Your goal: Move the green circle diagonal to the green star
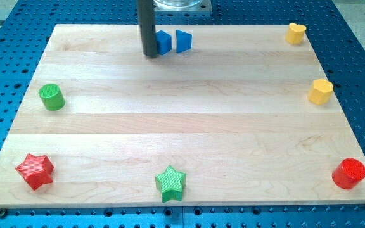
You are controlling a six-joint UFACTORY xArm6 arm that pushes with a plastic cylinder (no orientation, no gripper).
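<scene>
The green circle [52, 97] stands near the board's left edge, about halfway up the view. The green star [170, 183] lies near the bottom edge, at the middle. My tip [151, 54] is near the view's top, left of centre, touching or almost touching the left side of a blue block [163, 42]. The tip is far from both green blocks: up and to the right of the circle, and far above the star.
A second blue block [183, 41], triangular, sits right of the first. A red star [35, 171] lies at the bottom left, a red circle [349, 173] at the bottom right. Two yellow blocks stand at the top right [295, 32] and the right edge [320, 91].
</scene>
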